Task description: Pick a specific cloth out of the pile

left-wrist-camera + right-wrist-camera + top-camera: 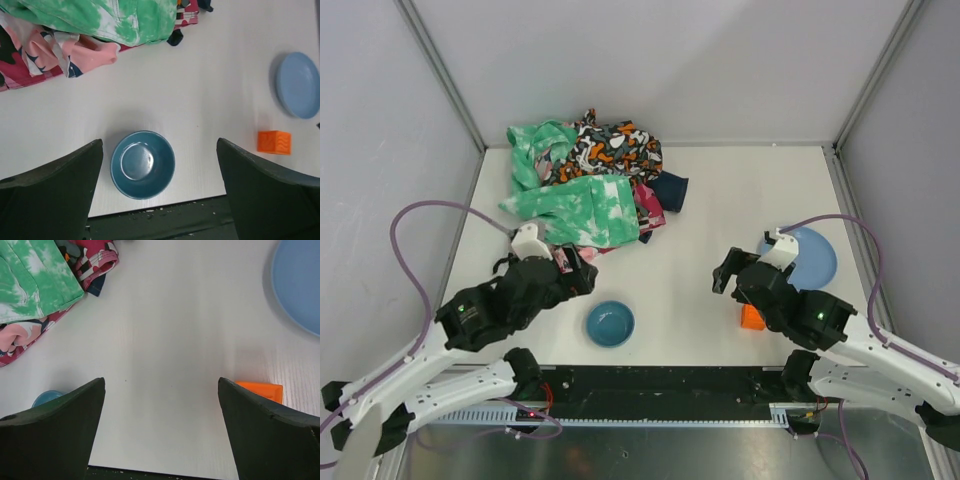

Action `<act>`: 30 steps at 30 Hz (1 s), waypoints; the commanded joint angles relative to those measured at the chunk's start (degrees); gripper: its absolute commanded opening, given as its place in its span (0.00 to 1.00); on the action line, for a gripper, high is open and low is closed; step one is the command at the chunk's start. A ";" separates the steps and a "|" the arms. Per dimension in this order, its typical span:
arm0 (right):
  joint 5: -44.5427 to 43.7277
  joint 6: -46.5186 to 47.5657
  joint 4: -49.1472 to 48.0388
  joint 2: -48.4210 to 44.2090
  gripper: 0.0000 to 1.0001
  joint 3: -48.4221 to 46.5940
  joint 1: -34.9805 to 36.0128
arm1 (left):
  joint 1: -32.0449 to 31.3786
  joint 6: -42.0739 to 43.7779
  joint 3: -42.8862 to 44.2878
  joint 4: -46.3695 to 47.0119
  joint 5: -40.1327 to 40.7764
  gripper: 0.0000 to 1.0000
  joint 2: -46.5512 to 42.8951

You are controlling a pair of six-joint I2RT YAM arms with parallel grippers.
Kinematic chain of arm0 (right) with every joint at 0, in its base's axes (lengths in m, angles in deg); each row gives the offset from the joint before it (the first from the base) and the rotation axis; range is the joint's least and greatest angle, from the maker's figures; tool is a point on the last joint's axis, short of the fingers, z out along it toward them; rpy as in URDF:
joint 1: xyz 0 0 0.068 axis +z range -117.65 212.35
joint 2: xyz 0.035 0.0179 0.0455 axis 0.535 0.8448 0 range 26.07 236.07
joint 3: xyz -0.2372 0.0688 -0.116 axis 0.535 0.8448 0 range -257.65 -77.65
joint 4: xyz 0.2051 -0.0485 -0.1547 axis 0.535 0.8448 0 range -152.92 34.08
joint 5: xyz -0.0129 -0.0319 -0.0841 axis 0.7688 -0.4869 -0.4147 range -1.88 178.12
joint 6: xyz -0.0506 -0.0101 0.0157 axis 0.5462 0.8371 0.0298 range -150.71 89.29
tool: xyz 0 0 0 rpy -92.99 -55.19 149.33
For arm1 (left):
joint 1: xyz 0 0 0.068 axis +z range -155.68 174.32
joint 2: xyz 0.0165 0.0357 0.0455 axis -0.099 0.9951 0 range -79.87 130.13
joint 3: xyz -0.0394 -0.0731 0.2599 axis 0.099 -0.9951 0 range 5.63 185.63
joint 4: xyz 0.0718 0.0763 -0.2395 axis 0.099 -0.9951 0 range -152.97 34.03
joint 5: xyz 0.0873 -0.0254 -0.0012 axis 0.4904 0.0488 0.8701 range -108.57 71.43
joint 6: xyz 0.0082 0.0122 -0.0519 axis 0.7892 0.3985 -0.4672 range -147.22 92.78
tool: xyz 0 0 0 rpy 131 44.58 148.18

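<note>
I count two grippers, both mine. My left gripper hangs over the white table just near of the pile, its fingers spread wide with nothing between them. My right gripper is equally wide apart and empty, beside the plate.

There is one round teal ceramic-looking bowl, one flat light-blue plate and one small orange cube.

There is one heap of colourful cloths, the pile, at the far left of the table. I make out mint-green-and-white tie-dye, an orange-black-white print and pink patterned fabric.

The plain dark navy-blue cloth shows only as a small bunched end poking out at the pile's right edge. The rest of it is buried, and I cannot see its sleeves or patch.
</note>
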 commanded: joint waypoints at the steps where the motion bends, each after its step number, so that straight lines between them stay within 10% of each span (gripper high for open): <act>1: -1.46 2.90 -5.30 -1.06 0.99 0.58 0.45 | -0.13 3.51 2.38 0.53 4.35 1.00 4.48; 14: -2.03 6.36 -6.86 0.11 0.99 1.76 -2.39 | 11.18 12.06 14.36 3.74 -1.22 1.00 32.96; 23: 10.06 11.80 -11.43 -2.88 0.99 5.29 -14.19 | 15.63 23.88 46.65 4.71 -7.98 1.00 75.64; 30: 14.93 15.14 -13.55 -2.68 0.99 6.63 -18.63 | 15.71 28.95 64.43 1.74 2.19 1.00 95.30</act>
